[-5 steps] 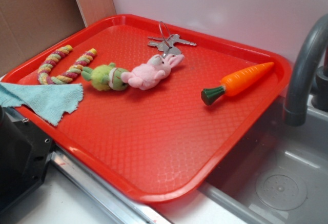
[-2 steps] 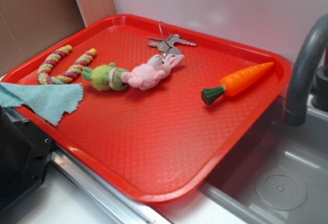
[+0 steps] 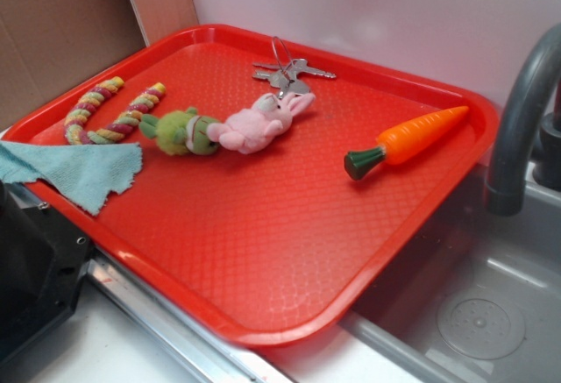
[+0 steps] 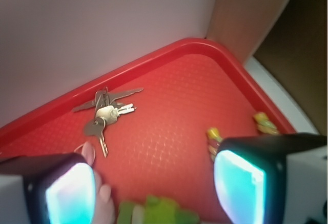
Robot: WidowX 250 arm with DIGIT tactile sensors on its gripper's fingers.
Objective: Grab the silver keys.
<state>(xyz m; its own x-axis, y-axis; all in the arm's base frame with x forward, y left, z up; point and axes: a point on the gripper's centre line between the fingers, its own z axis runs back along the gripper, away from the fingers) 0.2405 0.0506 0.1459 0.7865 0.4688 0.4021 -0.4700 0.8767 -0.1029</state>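
While my gripper (image 4: 154, 183) hangs high with fingers (image 4: 69, 188) apart and empty; silver keys (image 4: 105, 114) untouched near red tray's (image 3: 263, 330) far rim, beside pink plush bunny (image 3: 259, 124); descent and grasp remain.

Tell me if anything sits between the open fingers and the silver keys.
Nothing visible does. In the wrist view the silver keys lie on bare red tray ahead of the gripper. The pink bunny lies close beside them, crowding that side.
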